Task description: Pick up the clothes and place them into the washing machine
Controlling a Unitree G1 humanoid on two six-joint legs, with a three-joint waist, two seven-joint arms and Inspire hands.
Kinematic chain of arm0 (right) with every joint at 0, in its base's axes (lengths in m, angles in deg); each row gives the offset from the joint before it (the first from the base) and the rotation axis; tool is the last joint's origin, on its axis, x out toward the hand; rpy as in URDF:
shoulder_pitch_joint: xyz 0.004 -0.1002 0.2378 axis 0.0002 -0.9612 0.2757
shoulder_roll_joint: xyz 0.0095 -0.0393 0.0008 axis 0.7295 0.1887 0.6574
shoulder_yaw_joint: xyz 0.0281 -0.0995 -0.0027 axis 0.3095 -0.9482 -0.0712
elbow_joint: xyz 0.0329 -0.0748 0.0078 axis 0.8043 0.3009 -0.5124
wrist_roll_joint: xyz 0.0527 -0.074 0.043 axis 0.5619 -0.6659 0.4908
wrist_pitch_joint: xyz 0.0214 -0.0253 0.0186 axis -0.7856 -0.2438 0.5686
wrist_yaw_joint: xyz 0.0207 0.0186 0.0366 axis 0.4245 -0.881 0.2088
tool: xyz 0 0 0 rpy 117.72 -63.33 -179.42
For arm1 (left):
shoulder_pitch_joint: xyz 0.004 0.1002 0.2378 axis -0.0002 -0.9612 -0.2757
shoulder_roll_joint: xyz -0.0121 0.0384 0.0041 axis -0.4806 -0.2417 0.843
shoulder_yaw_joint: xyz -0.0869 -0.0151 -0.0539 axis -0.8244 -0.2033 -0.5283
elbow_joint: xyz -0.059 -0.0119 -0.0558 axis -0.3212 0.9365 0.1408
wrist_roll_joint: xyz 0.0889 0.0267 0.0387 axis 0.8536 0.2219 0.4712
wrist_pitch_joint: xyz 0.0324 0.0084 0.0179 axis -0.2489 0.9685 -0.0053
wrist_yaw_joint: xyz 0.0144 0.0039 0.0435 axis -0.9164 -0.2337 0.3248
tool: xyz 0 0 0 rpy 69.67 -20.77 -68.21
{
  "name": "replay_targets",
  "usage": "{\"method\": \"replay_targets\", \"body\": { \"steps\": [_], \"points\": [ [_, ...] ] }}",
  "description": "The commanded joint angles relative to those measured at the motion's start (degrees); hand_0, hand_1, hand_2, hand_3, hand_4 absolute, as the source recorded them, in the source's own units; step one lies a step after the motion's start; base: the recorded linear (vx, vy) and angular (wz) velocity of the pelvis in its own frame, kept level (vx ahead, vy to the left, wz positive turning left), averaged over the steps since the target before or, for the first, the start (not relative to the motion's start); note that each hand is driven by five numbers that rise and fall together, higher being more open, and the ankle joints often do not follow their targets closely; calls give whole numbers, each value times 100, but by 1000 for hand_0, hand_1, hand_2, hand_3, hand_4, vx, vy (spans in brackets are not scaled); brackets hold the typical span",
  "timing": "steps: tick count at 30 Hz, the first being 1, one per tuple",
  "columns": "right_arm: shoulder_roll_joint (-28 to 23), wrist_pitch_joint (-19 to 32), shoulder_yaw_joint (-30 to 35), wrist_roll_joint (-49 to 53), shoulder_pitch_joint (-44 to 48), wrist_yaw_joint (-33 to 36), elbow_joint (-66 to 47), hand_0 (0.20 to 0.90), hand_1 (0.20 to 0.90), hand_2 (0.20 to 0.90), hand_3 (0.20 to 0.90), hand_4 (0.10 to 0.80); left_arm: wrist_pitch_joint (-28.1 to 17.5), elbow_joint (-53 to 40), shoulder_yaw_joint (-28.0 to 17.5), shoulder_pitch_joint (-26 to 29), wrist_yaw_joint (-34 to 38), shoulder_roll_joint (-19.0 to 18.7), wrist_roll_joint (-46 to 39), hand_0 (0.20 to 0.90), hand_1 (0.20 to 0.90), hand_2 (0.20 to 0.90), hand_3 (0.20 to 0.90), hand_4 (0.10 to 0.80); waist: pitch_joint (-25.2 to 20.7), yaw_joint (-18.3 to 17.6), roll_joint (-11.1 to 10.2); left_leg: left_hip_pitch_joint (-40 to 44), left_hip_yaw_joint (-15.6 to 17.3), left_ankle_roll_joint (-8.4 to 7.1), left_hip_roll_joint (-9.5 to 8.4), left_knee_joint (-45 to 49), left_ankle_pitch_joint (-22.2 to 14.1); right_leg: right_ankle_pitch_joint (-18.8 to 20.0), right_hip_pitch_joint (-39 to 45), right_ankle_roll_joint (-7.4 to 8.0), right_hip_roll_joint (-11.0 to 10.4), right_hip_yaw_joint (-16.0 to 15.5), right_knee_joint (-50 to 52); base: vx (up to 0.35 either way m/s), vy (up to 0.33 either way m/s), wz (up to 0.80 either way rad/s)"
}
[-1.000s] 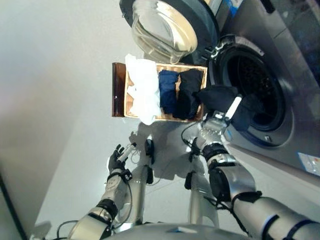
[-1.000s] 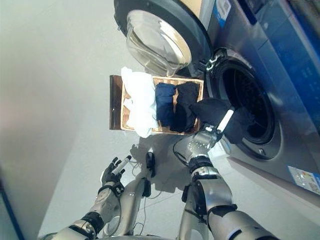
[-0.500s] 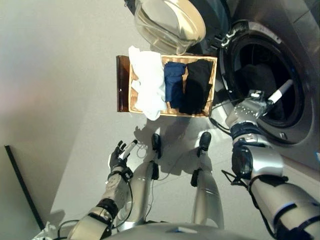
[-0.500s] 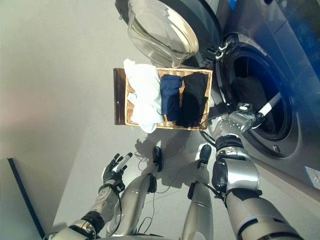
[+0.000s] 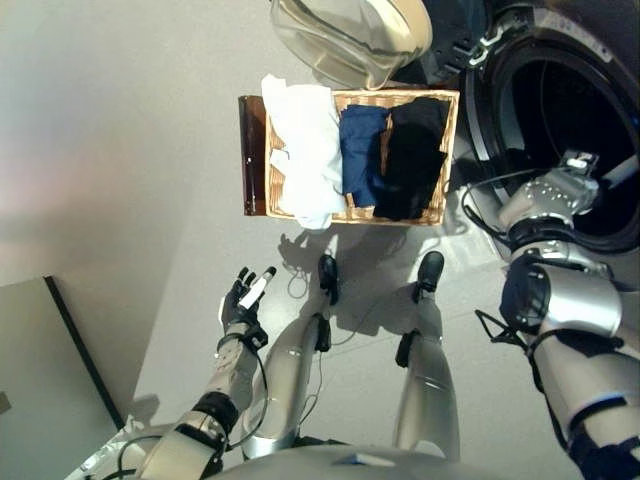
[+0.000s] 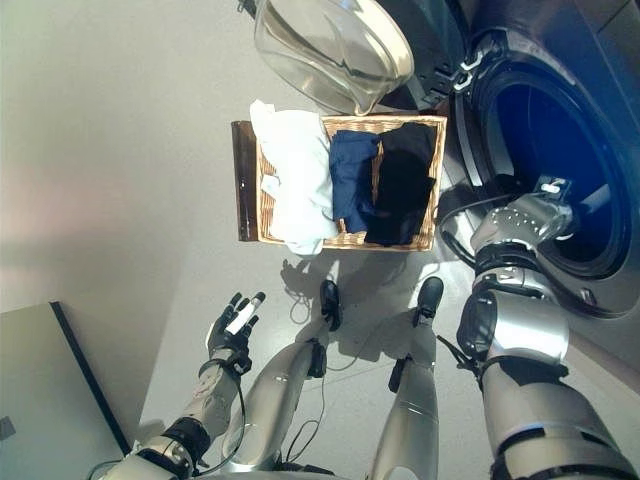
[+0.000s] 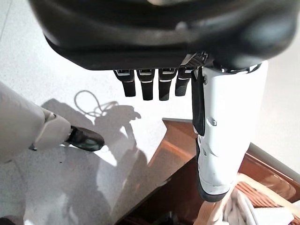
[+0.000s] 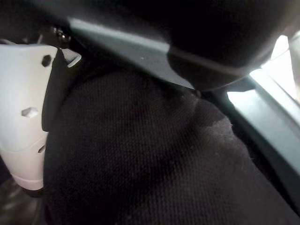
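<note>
A black garment fills my right wrist view, pressed against the palm with the white-covered thumb beside it. My right hand reaches into the mouth of the washing machine drum, shut on that garment. The wicker basket on a dark wooden stand holds a white cloth, a blue cloth and a black cloth side by side. My left hand hangs low over the floor, open and empty, its fingers straight.
The machine's round glass door stands open above the basket. The dark wooden stand sticks out past the basket's left side. A grey panel shows at the lower left.
My right hand has gone deeper into the drum with the black garment. The camera has shifted, so the basket sits higher in view. The left hand has hardly moved.
</note>
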Motion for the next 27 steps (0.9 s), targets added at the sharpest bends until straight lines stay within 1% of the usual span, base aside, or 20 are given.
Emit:
{"method": "replay_targets", "body": {
  "steps": [1,4,8,12,14,16,17,18,19,20,21,23,24,27],
  "points": [
    [-1005,478,-467,-231,669,-153,-194,200,200,200,200,300,-352,-217,333,-165,10,-368,-213,900,900,900,900,800,-185,220,474,348,-483,-647,222,-1152,597,-701,351,303,76,-88,737,0,0,0],
    [-1185,408,-612,-375,870,-43,-53,200,200,200,200,300,-360,-245,345,-176,24,-383,-192,900,900,900,900,800,-212,239,488,329,-481,-659,215,-1152,595,-702,330,306,73,-85,734,0,0,0],
    [-1575,194,-1014,-882,1291,322,216,200,200,200,200,300,-371,-331,364,-267,50,-484,-99,900,900,900,900,800,-261,293,497,296,-478,-678,215,-1152,602,-700,309,310,77,-85,729,0,0,0],
    [-1765,126,-1216,-1012,1521,411,254,200,200,200,200,300,-391,-417,374,-298,54,-529,-94,900,900,900,900,800,-264,321,492,274,-487,-687,224,-1152,612,-699,285,317,86,-91,718,0,0,0],
    [-1944,-21,-1452,-1243,1728,542,400,200,200,200,200,300,-386,-467,354,-334,76,-574,-74,900,900,900,900,800,-259,344,504,243,-482,-693,227,-1152,615,-707,232,317,86,-80,748,0,0,0],
    [-1987,-65,-1529,-1277,1821,584,461,200,200,200,200,300,-386,-490,360,-337,89,-571,-57,900,900,900,900,800,-259,357,510,216,-484,-693,224,-1152,626,-701,202,316,87,-72,754,-4,-7,2],
    [-2048,-205,-1688,-1478,1898,641,586,200,200,200,200,300,-389,-514,373,-346,98,-607,-27,900,900,900,900,800,-247,364,505,202,-486,-693,228,-1152,633,-713,172,316,94,-67,770,-6,-8,4],
    [-2056,-222,-1703,-1506,1925,665,598,200,200,200,200,300,-387,-517,371,-346,101,-600,-23,900,900,900,900,800,-250,364,509,195,-485,-694,228,-1152,637,-710,164,315,95,-66,772,-5,-10,5],
    [-2089,-339,-1817,-1666,1986,737,703,321,321,321,321,386,-393,-527,351,-347,107,-621,0,900,900,900,900,800,-234,368,512,185,-475,-695,234,-1152,626,-720,143,315,105,-60,788,15,-11,4],
    [-2161,-507,-1950,-1938,2020,851,858,900,900,900,900,800,-389,-539,343,-350,112,-646,15,900,900,900,900,800,-240,375,491,189,-470,-701,244,-1152,594,-751,142,323,108,-64,797,-8,-12,3],
    [-2173,-529,-1968,-1975,2057,883,870,900,900,900,900,800,-388,-546,344,-348,113,-639,15,900,900,900,900,800,-231,374,499,168,-466,-696,244,-1152,637,-715,121,314,109,-64,799,0,0,0],
    [-2239,-873,-2342,-2763,2176,1260,1150,900,900,900,900,800,-391,-630,359,-373,143,-670,111,900,900,900,900,800,-206,370,481,151,-443,-700,268,-1152,615,-737,87,318,118,-59,821,0,0,0],
    [-2237,-881,-2354,-2797,2199,1296,1143,900,900,900,900,800,-390,-639,355,-373,149,-662,116,900,900,900,900,800,-196,365,487,130,-440,-695,268,-1152,658,-699,66,310,119,-58,821,0,0,0],
    [-2169,-882,-2396,-2957,2225,1521,1218,900,900,900,900,800,-403,-734,394,-372,192,-683,152,900,900,900,900,800,-184,369,476,136,-438,-691,279,-1152,617,-733,84,316,131,-70,817,-14,-4,0]
  ]
}}
